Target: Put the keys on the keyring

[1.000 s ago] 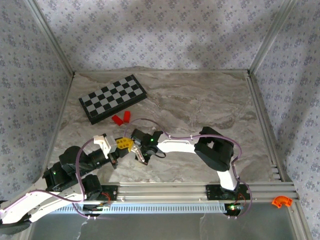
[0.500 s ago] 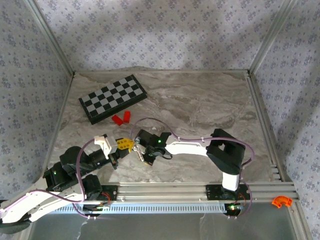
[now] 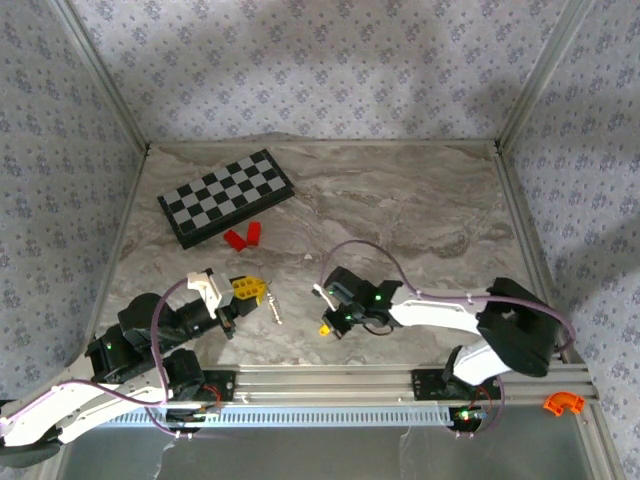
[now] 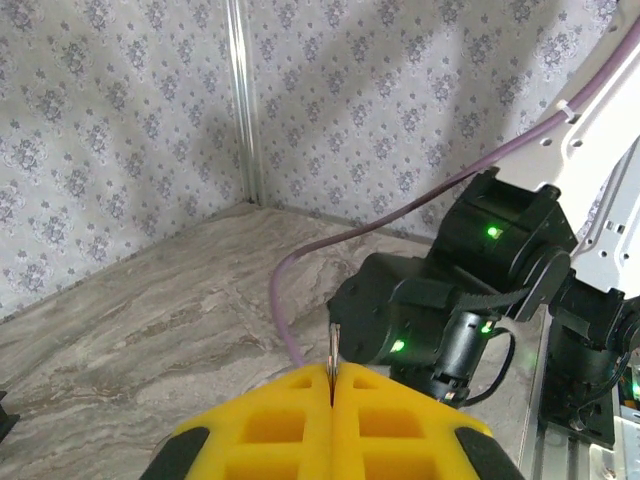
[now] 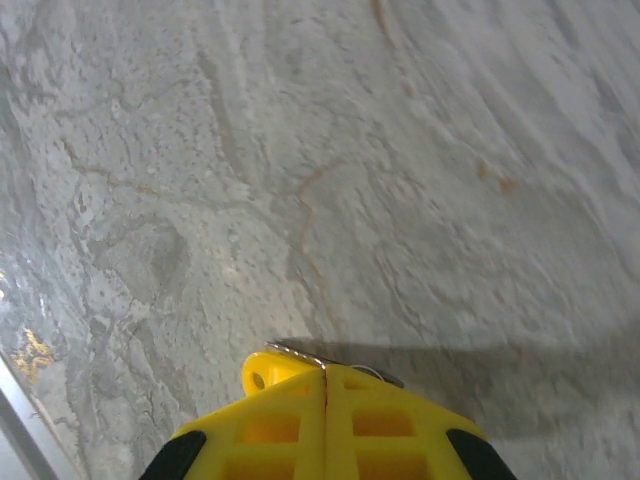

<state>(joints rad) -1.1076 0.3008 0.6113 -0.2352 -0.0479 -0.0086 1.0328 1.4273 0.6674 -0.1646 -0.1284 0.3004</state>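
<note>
Keyring chain (image 3: 273, 309) pinched between shut left gripper (image 3: 258, 291) pads, trailing from the tips, on the near side of chessboard (image 3: 226, 197). Right gripper (image 5: 325, 375) clamped on key (image 5: 258, 379), apart from chain, farther from chessboard.

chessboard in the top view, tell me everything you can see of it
The chessboard is a flat rectangular board of dark and pale squares with a dark rim. It lies flat on the far left of the marble-patterned table, turned at a slant to the walls. Two small red blocks sit just off its near long edge.
</note>
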